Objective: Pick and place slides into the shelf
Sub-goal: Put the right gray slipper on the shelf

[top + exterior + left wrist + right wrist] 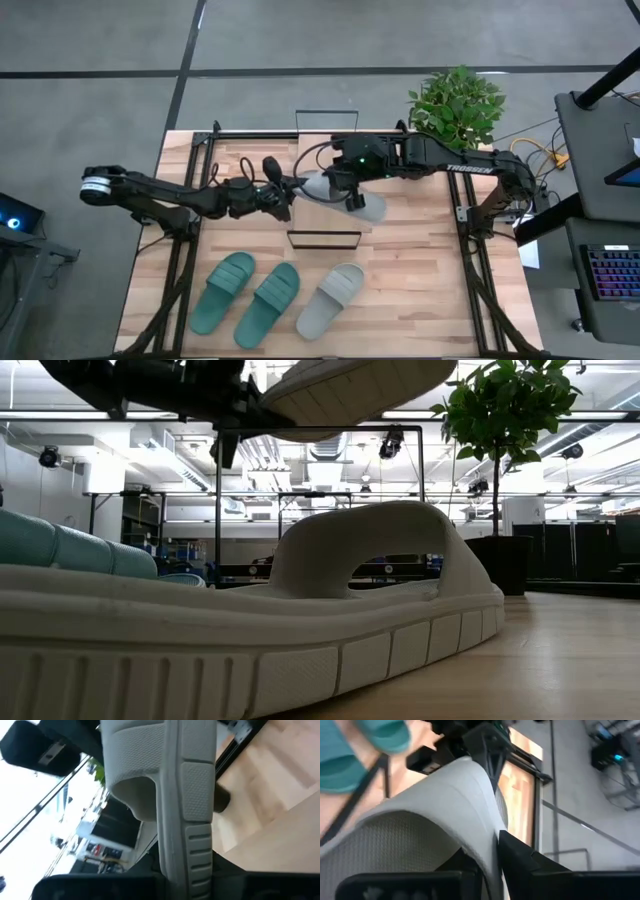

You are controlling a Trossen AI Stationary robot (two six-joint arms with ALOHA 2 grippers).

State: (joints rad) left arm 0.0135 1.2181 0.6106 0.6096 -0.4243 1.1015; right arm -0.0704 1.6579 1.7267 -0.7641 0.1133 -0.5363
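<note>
Grey slide (345, 197) in the air, held from both ends. My left gripper (292, 192) has its fingers clamped on one end of the sole; in the left wrist view the ribbed edge of that slide (187, 810) runs straight out ahead of my fingers. My right gripper (352, 192) is opening on the other part of it; in the right wrist view the wide strap (420, 835) fills the space just ahead of my fingers, with one finger (520, 857) pressed to the slide's edge.

Step in hand, as I judge it: carrying or handing over this slide, not yet placed. The shelf (327, 212) shows as a light wooden board beneath my fingers, and one black wire bracket (323, 239) sits just past them toward the front.

Three slides wait well apart from my fingers: two teal ones (222, 291) (267, 303) and the second grey one (330, 299), side by side at the near edge.

Next move calls for one gripper to let go cleanly, the other to keep the sole level and lower it onto the shelf without catching wire.

Writing: white lettering on the right arm (468, 169), seemingly the maker's name, too small to be sure.
</note>
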